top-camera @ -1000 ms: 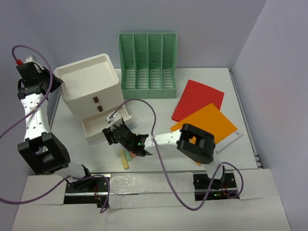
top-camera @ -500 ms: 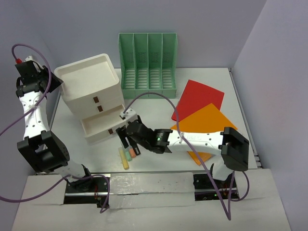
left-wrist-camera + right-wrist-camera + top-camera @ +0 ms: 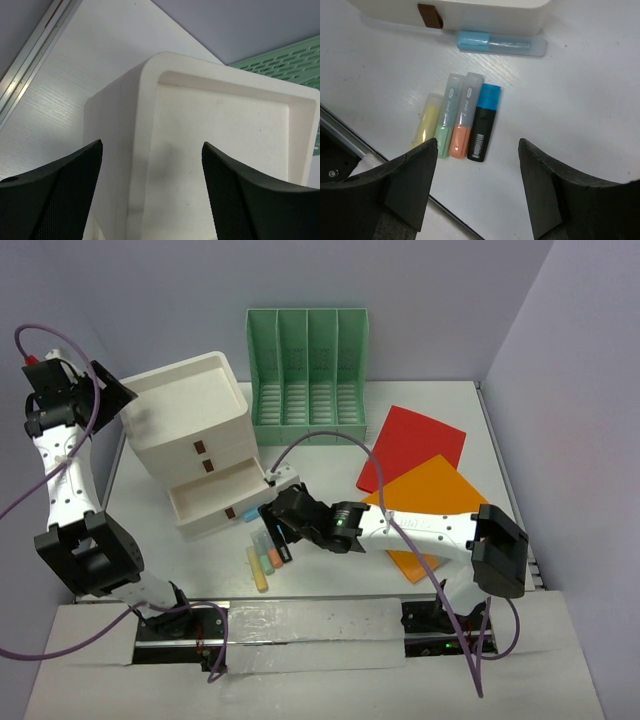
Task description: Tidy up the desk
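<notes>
At the right fingers (image 3: pixel 410 185): gape wide, grip nothing, hang over four highlighters (image 3: pixel 460 122) lying side by side on the white desk (image 3: pixel 580 100), near a blue pen (image 3: pixel 500 42) beside the three-drawer box (image 3: pixel 190 415). At the left fingers (image 3: pixel 55 200): stand parted and empty by that box's top corner. On the desk, spread under everything: also carries a green file holder (image 3: pixel 307 375), a red folder (image 3: pixel 415 440) and an orange folder (image 3: pixel 430 495).

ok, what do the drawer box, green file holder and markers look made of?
Drawer box: probably moulded plastic, matte white; rounded corners and a recessed top.
File holder: probably plastic too, mint green, with slotted walls.
Markers: plastic barrels, most with frosted see-through caps; the black marker has a solid blue cap.
</notes>
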